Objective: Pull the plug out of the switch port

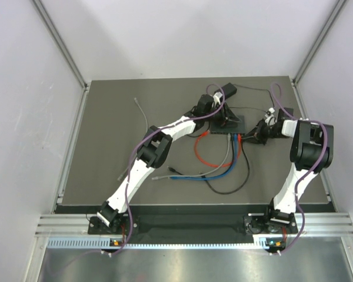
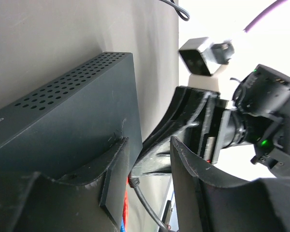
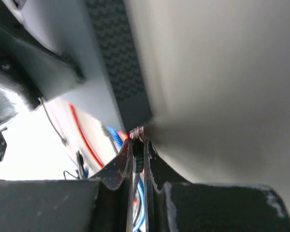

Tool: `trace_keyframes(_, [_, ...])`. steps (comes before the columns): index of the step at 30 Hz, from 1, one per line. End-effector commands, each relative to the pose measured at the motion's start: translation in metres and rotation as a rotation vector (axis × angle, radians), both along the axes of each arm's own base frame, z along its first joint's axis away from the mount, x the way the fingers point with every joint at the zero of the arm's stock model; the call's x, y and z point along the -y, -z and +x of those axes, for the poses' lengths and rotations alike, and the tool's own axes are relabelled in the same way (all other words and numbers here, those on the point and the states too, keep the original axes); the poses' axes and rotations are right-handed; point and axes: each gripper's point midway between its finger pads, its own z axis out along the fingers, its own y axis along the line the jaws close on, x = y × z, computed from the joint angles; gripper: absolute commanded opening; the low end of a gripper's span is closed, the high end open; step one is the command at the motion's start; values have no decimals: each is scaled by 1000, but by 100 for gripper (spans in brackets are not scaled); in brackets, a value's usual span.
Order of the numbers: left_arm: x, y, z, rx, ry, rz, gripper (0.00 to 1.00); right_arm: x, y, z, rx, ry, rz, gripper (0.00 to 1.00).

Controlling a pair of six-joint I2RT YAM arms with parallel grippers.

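Resting flat toward the far side of the dark table [image 1: 106,176], the switch [image 1: 238,124] has its socket edge turned toward the arm bases. A red cable [image 1: 201,154], a blue cable [image 1: 220,171] and a black cable [image 1: 247,167] trail from that edge across the table toward the bases. The left claw [image 1: 222,117] sits over the switch, reaching in from the left. In the left wrist view its fingers stand apart: one finger [image 2: 111,169] lies against a corner of the perforated switch top, while the other finger [image 2: 203,193] stands clear beyond the side of the box, with bare table showing in the gap. Whether the touching finger presses down cannot be told. The right claw [image 1: 254,135] is low to the table at the right end of the socket edge. In the right wrist view its fingers [image 3: 125,162] are drawn almost together, clamped on the plug [image 3: 137,145] and the thin dark lead behind it. The plug tip meets the edge of the switch, but that view is too blurred to show whether it sits inside a port. The red and blue cables show just left of the clamped fingers. A black adapter block [image 1: 229,91] lies near the switch on its far side, and its thin cord runs off to the right
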Motion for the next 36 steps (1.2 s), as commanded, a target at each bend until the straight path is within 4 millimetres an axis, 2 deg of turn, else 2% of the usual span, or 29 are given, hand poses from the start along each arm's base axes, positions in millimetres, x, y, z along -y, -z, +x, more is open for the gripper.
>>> trace_keyframes(1, [-8, 65, -5, -97, -22, 95, 45, 1, 11, -10, -104, 11, -5, 0])
trace_keyframes(3, [-8, 63, -4, -90, -24, 94, 45, 14, 23, -18, -161, -9, -114, 0])
trace_keyframes(4, [-8, 63, -4, -90, -27, 94, 45, 29, 32, -27, -232, 7, -232, 0])
trace_keyframes(6, [-8, 63, -3, -90, -30, 92, 45, 47, 38, -32, -245, -9, -372, 0])
trace_keyframes(10, [-8, 56, -4, -77, -16, 83, 45, 42, 27, -32, -182, -20, -337, 0])
trace_keyframes(11, [-8, 50, -4, -73, -15, 83, 45, 42, 21, -23, -125, -8, -335, 0])
trace_keyframes(14, [-11, 36, -2, -38, -9, 90, 48, 42, -12, -14, 1, 20, -340, 0])
trace_keyframes(15, [-13, 25, -1, -8, -7, 98, 48, 43, -33, -10, 69, 37, -356, 0])
trace_keyframes(16, [-14, 17, 0, 7, -7, 103, 50, 45, -46, -7, 105, 58, -368, 0])
trace_keyframes(17, [-15, 0, 1, 34, -3, 95, 50, 47, -58, -5, 138, 75, -382, 0])
trace_keyframes(18, [-20, -1, 0, 40, 5, 122, 51, 51, -80, -1, 196, 101, -410, 0])
trace_keyframes(19, [-23, -6, -1, 55, 11, 135, 51, 53, -89, 0, 197, 122, -415, 0])
trace_keyframes(20, [-26, -27, -1, 96, 13, 133, 51, 53, -94, -1, 181, 130, -415, 0])
trace_keyframes(21, [-34, -26, 1, 103, 6, 160, 51, 52, -95, -9, 123, 132, -407, 0])
trace_keyframes(22, [-43, -26, 2, 122, 7, 197, 51, 58, -107, -5, 109, 180, -429, 0])
trace_keyframes(23, [-50, -43, 3, 148, -3, 201, 52, 59, -113, -7, 101, 196, -436, 0])
trace_keyframes(24, [-65, -37, 8, 155, -14, 233, 52, 64, -122, -9, 109, 222, -469, 0])
trace_keyframes(27, [-96, -48, 7, 194, -17, 308, 52, 69, -147, -20, 105, 243, -553, 0])
trace_keyframes(28, [-106, -50, 6, 204, -25, 333, 52, 67, -160, -26, 128, 249, -557, 0])
trace_keyframes(29, [-113, -53, 3, 213, -24, 353, 52, 57, -166, -29, 135, 222, -545, 0])
trace_keyframes(30, [-125, -65, -2, 239, -30, 371, 53, 50, -172, -34, 136, 199, -546, 0])
trace_keyframes(31, [-133, -70, -2, 293, -30, 407, 55, 51, -189, -32, 170, 192, -607, 0])
trace_keyframes(32, [-141, -84, -7, 312, -27, 425, 56, 36, -189, -47, 133, 126, -652, 0])
trace_keyframes(34, [-155, -89, -10, 334, -17, 462, 57, 51, -212, -53, 156, 174, -843, 0])
trace_keyframes(35, [-161, -100, -13, 341, -17, 466, 56, 49, -218, -60, 160, 157, -904, 0])
trace_keyframes(36, [-170, -99, -15, 332, -18, 483, 57, 55, -231, -60, 190, 176, -958, 0])
